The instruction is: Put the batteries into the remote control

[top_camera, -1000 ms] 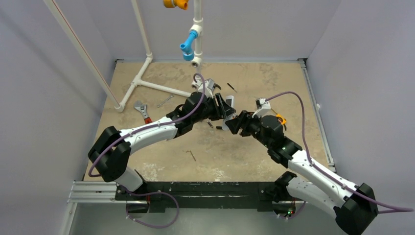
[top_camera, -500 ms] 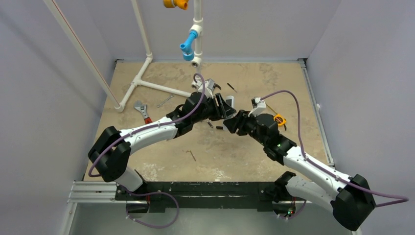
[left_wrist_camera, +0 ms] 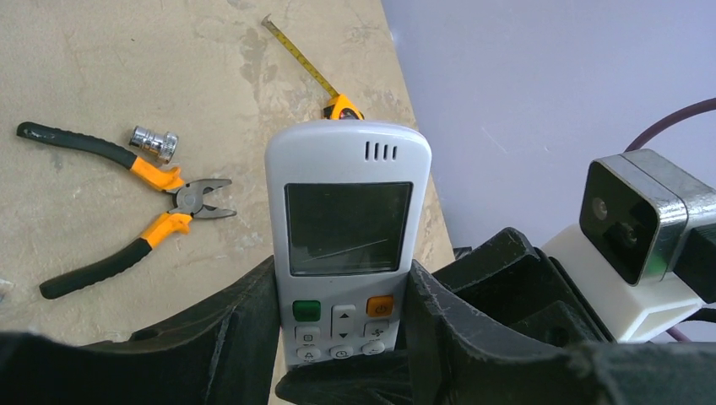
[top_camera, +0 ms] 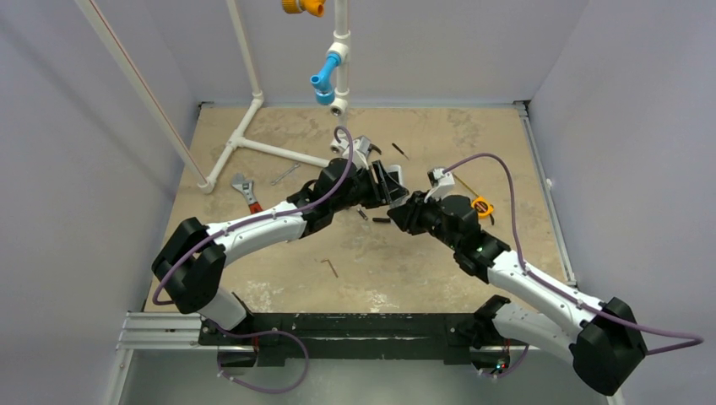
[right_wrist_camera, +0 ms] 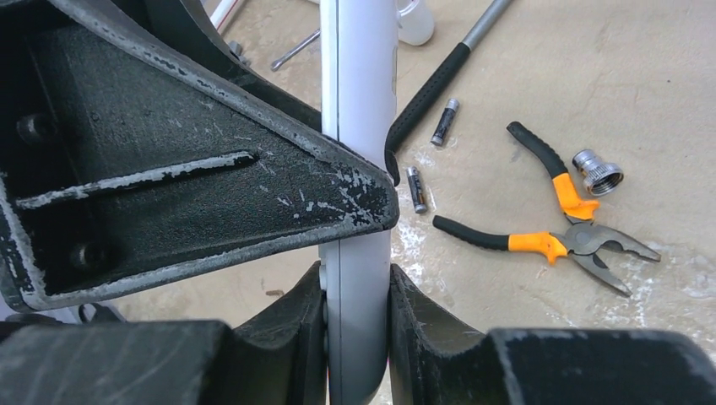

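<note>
- Over the middle of the table [top_camera: 380,261], the two arms meet tip to tip, and the remote control [left_wrist_camera: 348,219] is held between them, up off the surface.
- The left gripper [left_wrist_camera: 342,287] is clamped on the remote control's two long edges, at the level of the green and orange buttons. The display end sticks out past its fingers.
- The right gripper [right_wrist_camera: 356,295] has closed in on the same handset, seen edge-on from its wrist camera. One finger lies against each broad face (contact looks complete on both sides).
- A scuffed black finger of the left gripper crosses the right wrist view just above the right fingers.
- The batteries [right_wrist_camera: 415,188] both lie loose on the table, neither in the remote control nor in any grip. The second battery [right_wrist_camera: 445,121] lies a little farther off, just beside the black-handled tool [right_wrist_camera: 431,84].
- The nearer one lies between the remote control's edge and the tip of one handle of the pliers [right_wrist_camera: 553,232].
- The pliers, black and orange, lie flat with their jaws slightly apart. A silver threaded fitting [right_wrist_camera: 598,171] sits just beside them.
- A yellow tape measure [left_wrist_camera: 342,105], its tape pulled out across the table, shows beyond the remote control's top end in the left wrist view.
</note>
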Controlling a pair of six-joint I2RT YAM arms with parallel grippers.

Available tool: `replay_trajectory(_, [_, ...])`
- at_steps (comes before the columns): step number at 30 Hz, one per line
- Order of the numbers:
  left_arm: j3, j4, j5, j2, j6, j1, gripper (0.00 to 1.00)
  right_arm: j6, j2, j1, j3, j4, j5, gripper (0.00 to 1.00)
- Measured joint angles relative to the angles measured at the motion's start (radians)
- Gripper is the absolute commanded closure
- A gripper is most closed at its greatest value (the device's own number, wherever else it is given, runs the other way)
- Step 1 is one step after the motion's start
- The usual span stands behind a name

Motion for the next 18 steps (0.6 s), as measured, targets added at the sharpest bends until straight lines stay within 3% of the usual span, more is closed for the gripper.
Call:
replay_trajectory(3, [0.0,0.001,0.011,0.0,-0.003,0.0,0.46,-0.037,-0.012,0.0,0.003,-0.02,0.0,1.0])
replay_trajectory(5, [0.0,0.0,0.014,0.0,-0.003,0.0,0.4,-0.069,-0.018,0.003,0.011,-0.042,0.005,1.0])
replay_trajectory(18, [0.187,-0.312,-0.093,-0.019,0.017,0.0,0.39,-0.297,-0.018,0.147,0.054,-0.193,0.264,1.0])
